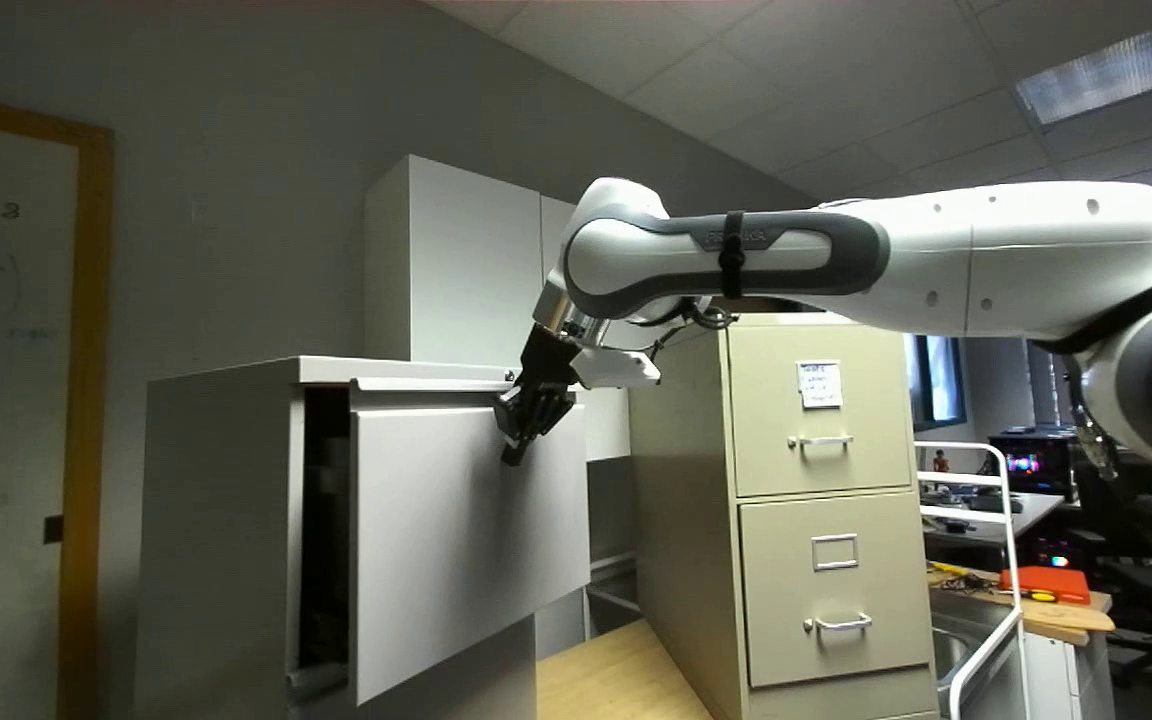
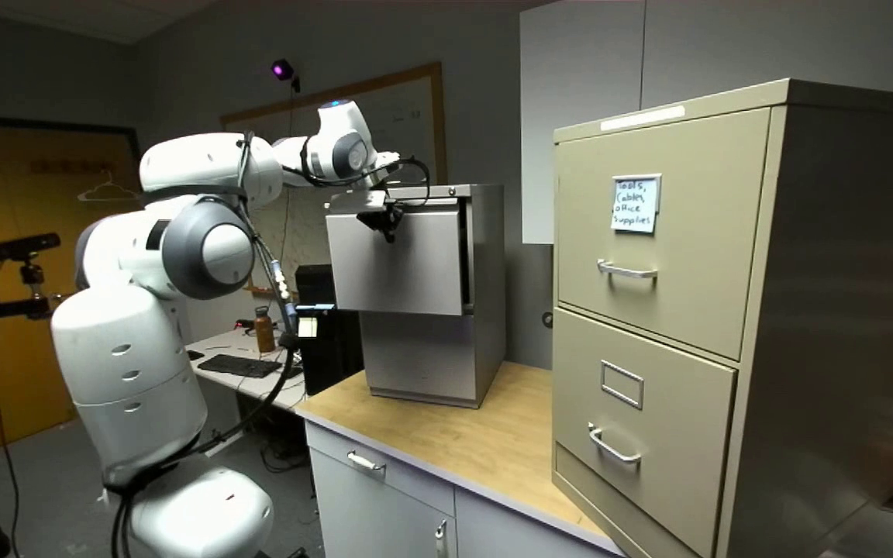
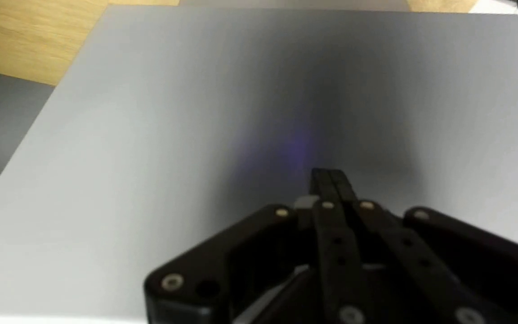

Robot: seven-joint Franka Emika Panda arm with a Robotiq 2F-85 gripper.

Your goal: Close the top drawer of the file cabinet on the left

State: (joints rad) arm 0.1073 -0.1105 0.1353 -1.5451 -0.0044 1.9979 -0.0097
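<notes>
The fingers (image 3: 326, 185) are together, tip against tip, gripping nothing. Just ahead of them is the top drawer (image 1: 446, 530), partly extended from the file cabinet (image 1: 216, 530) beyond; from here I cannot confirm contact. The counter (image 2: 524, 434), below the fingers, supports the cabinet.

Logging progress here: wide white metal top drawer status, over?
Black two-fingered gripper shut. Top drawer partly open, gripper at its front, contact unclear. No obstruction visible.
</notes>
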